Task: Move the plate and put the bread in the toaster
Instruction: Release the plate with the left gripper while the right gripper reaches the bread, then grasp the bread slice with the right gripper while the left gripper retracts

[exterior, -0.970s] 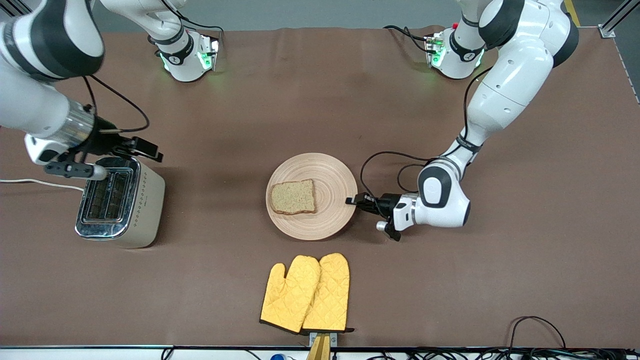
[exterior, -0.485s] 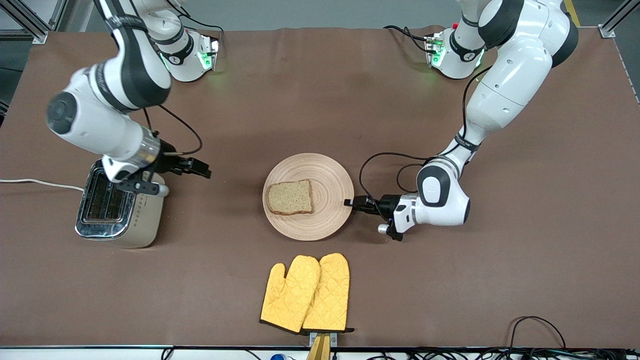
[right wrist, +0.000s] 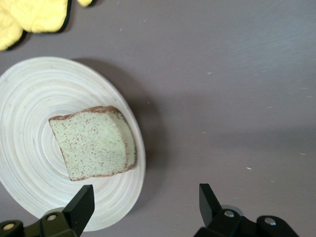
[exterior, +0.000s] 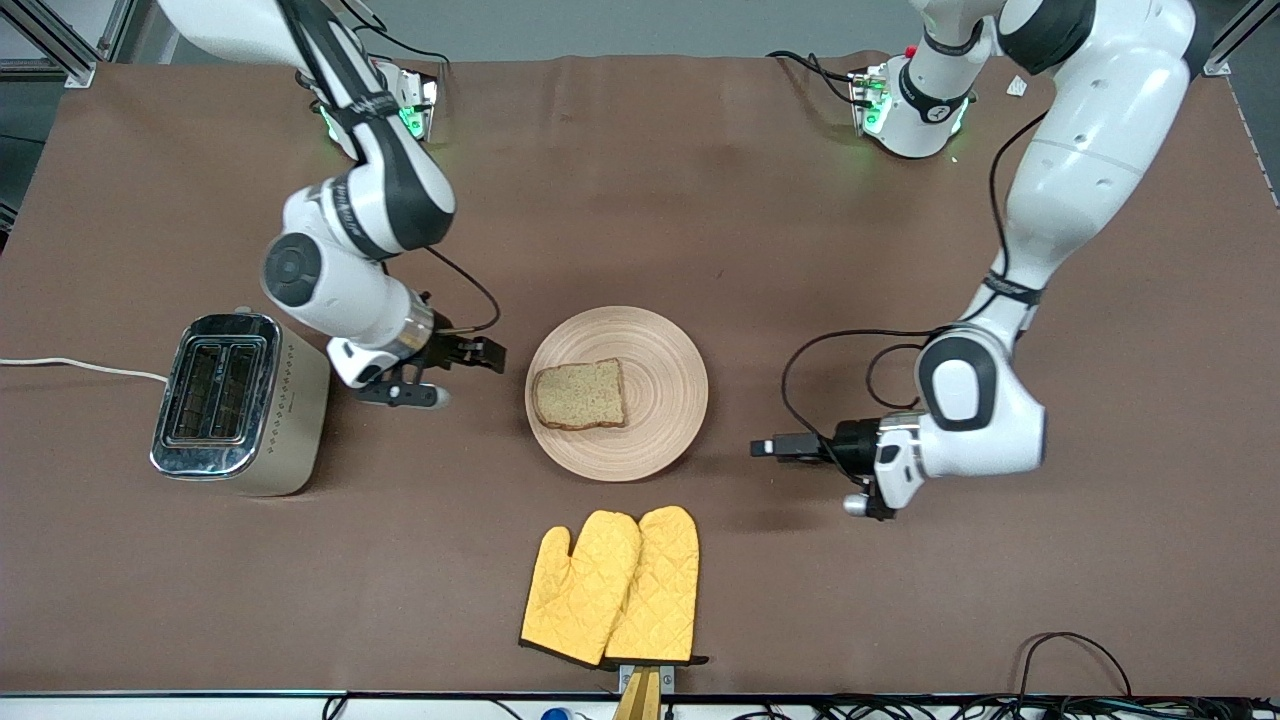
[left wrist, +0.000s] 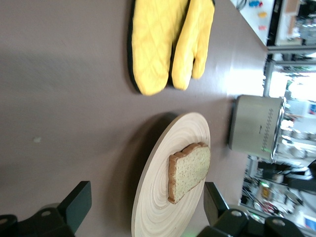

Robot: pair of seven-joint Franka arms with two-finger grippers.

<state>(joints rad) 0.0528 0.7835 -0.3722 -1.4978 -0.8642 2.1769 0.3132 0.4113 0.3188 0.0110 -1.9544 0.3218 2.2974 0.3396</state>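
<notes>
Centrally, grainy squarish bread (exterior: 581, 393) lies on the grooved round wooden plate (exterior: 660, 350); both end effectors, left (exterior: 768, 448) and right (exterior: 478, 372), gape empty beside it.

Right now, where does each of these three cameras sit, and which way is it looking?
Front view: high across the table, facing both arms; shows toaster, plate, bread, left tool, right tool.
Left wrist view: on the left arm, aimed at the plate; its own open fingers show.
Right wrist view: on the right arm, looking down beside the plate; open fingers show.
All share the bread.
</notes>
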